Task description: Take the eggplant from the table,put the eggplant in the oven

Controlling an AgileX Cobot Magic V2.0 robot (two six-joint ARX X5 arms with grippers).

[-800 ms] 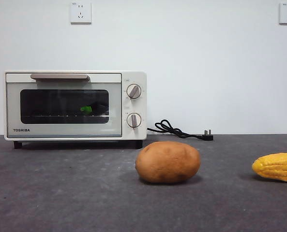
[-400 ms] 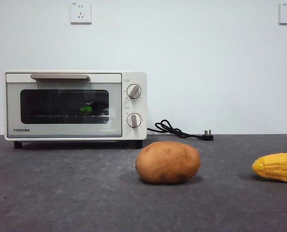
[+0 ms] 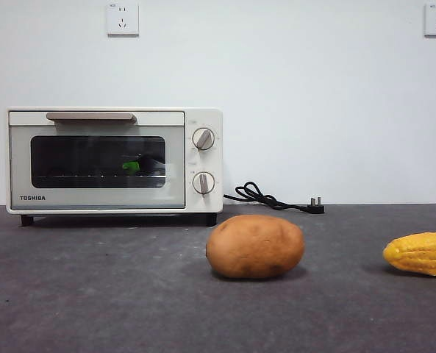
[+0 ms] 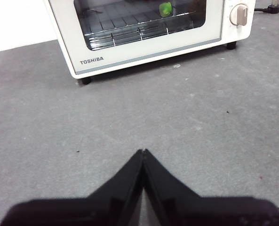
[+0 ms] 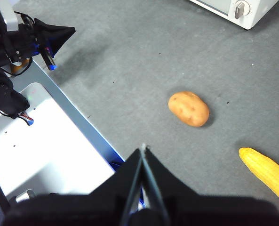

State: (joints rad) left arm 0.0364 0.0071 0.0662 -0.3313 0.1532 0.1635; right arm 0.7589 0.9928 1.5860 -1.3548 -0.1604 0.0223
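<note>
On the table (image 3: 93,294), nearest the front camera, a brown potato (image 3: 255,246) lies in front of the oven (image 3: 115,160) and off to its knob side, with a yellow corn cob (image 3: 421,253) farther out on that same side, well apart from the potato. My left gripper (image 4: 143,151) hangs above bare table in front of the oven door, jaws pressed together and holding nothing. My right gripper (image 5: 143,147) sits high and back from the oven, above the table's near edge, jaws likewise closed and empty. Beyond, the oven stands with its door shut. The eggplant (image 3: 131,167) is inside it on the wire rack; only its green cap shows through the dark glass. Behind the oven's knob side a black cord and plug (image 3: 273,198) lie by the wall.
</note>
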